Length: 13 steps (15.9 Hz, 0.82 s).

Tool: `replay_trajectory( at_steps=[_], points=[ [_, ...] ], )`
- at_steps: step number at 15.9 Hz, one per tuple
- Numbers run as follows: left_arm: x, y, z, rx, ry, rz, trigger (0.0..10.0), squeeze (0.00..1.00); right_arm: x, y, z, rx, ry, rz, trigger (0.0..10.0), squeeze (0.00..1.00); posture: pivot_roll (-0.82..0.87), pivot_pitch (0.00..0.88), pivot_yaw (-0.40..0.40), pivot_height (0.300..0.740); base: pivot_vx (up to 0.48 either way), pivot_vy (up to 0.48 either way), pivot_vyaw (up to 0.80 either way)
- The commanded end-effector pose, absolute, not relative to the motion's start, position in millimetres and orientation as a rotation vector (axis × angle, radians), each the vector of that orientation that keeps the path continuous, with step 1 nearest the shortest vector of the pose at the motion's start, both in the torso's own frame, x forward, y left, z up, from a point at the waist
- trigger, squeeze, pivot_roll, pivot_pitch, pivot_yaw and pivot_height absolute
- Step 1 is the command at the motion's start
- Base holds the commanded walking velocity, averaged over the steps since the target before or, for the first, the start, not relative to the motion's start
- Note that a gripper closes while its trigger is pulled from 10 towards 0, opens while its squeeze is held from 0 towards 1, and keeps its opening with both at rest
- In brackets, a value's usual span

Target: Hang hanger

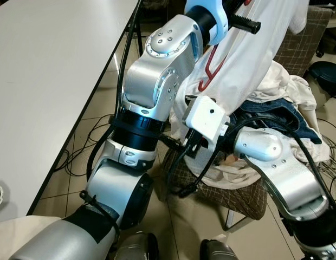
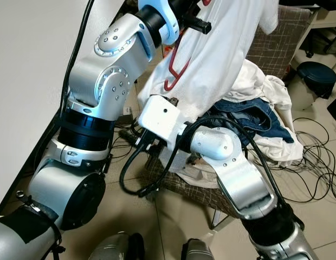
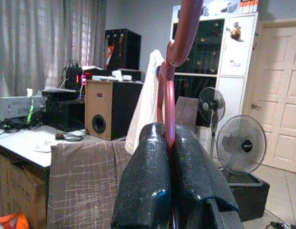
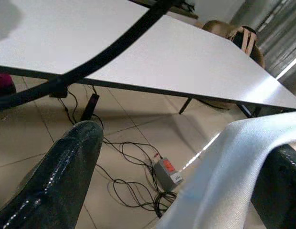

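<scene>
I am standing beside the long white table [image 1: 43, 81], facing a checked chair [image 1: 238, 197] heaped with clothes [image 2: 265, 116]. My left arm is raised high, and from it hangs a white shirt [image 1: 249, 59] on the red hanger [image 1: 208, 73], clear of the pile below. In the left wrist view the left gripper [image 3: 171, 143] has its two black fingers pressed together on the hanger's thin red neck, the hook curving up above them. That pinch looks narrow to me, so I want to keep the wrist level and move slowly, or the hanger may swivel between the pads.

My right arm reaches across in front of the shirt. In its wrist view the right gripper [image 4: 181, 167] stands spread wide, with white cloth lying between the fingers and against one of them, nothing pinched. I would draw it clear of the hem before I carry the load anywhere, so the fabric does not snag.

I see no rail from here, so I need to find one first, then bring the hook over it from above.
</scene>
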<state>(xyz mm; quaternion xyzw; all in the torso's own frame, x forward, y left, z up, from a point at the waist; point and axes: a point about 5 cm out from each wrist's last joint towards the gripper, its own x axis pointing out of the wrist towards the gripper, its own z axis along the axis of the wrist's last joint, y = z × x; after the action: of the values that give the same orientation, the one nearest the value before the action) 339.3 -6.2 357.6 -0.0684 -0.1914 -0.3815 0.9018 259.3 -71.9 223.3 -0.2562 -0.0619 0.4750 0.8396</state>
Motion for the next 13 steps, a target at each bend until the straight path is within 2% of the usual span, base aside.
replay_trajectory(
  at_steps=[1,6,10,13],
  points=[
    [332.6,-9.7,370.1,-0.098,-0.438,-0.803,10.0,0.0,254.4,-72.8,225.2,-0.551,-0.092,1.014,10.0,0.0,-0.15,0.074,0.058,0.74,0.0,0.0,0.0],
    [338.3,-7.9,364.7,-0.061,-0.412,-0.782,10.0,0.0,248.7,-85.8,222.1,-0.614,0.002,0.993,10.0,0.0,-0.15,0.07,0.065,0.74,0.0,0.0,0.0],
    [338.8,-8.0,364.7,-0.03,-0.412,-0.773,10.0,0.0,249.9,-82.2,257.3,-0.563,-0.127,0.976,10.0,0.0,-0.15,0.067,0.067,0.74,0.0,0.0,0.0],
    [338.9,-9.8,363.1,-0.013,-0.404,-0.779,10.0,0.0,249.5,-84.3,266.8,-0.577,-0.126,0.992,10.0,0.0,-0.15,0.063,0.064,0.74,0.0,0.0,0.0]
  ],
)
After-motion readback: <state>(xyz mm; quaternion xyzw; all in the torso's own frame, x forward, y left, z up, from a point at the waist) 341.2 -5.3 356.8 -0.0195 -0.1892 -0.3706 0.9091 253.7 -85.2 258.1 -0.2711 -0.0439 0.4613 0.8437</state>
